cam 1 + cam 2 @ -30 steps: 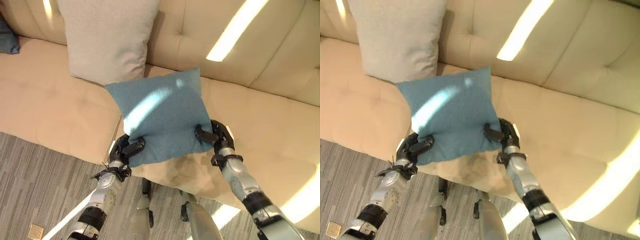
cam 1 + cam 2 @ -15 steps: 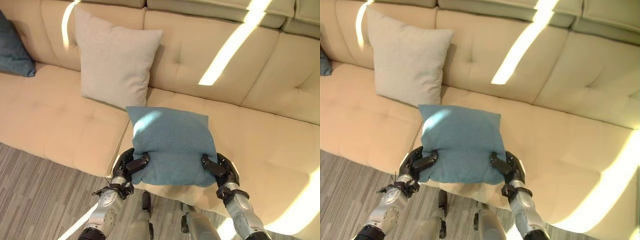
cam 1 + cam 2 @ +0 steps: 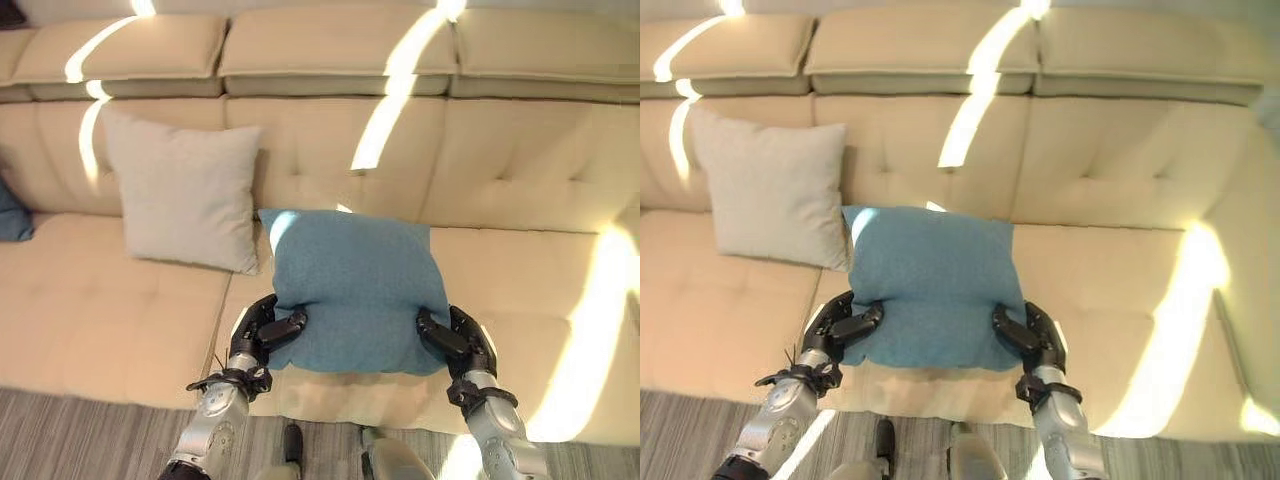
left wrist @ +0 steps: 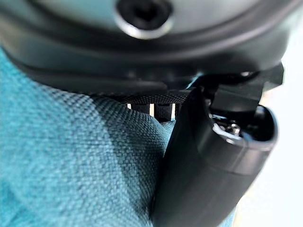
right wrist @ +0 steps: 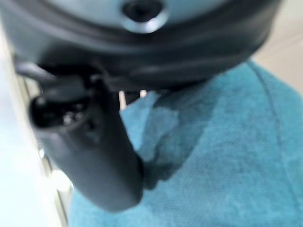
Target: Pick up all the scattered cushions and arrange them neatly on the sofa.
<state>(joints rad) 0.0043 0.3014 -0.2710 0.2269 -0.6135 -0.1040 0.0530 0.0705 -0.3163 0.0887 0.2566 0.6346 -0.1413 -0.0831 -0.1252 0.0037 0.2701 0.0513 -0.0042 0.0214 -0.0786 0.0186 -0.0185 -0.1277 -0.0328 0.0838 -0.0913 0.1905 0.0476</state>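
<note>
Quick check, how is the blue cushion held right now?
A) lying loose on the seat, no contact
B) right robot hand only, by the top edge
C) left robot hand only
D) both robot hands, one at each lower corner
D: the blue cushion is pinched at its lower corners by the left robot hand and the right robot hand, thumbs on its front face, over the sofa seat.

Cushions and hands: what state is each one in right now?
Blue cushion: held up over the seat, gripped at both lower corners.
Left hand: shut on the blue cushion.
Right hand: shut on the blue cushion.
Beige cushion: upright, leaning on the sofa backrest.
Dark cushion: on the seat, cut off at the view's edge.
</note>
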